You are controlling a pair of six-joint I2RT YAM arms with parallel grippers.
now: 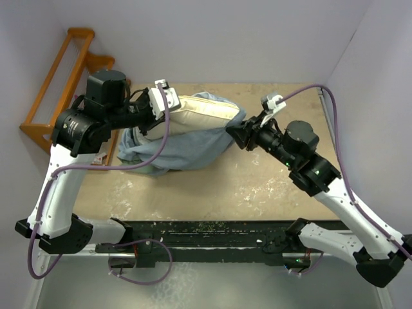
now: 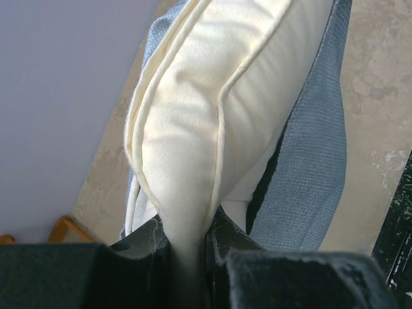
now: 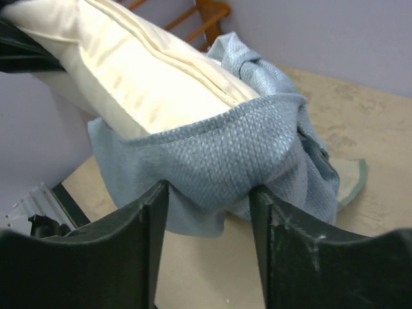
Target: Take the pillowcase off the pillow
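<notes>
**user1:** what's the room around that bench like?

**user2:** pretty plain. Pale lavender-grey walls (image 1: 225, 38) at the back and on both sides. The tabletop (image 1: 257, 187) is tan and mottled, with pale scuffed patches.

**user1:** any furniture?

**user2:** just an orange wooden rack (image 1: 58, 90) in the back-left corner, right beside the table's left edge. A black rail (image 1: 212, 235) runs along the near edge, speckled with pale flecks. Below that is a grey surface (image 1: 212, 290), can't tell if it's floor. Lighting's soft and even, shadows are faint.

Blue-grey pillowcase (image 1: 187, 153) folds rest on the beige table (image 1: 257, 187).
</notes>
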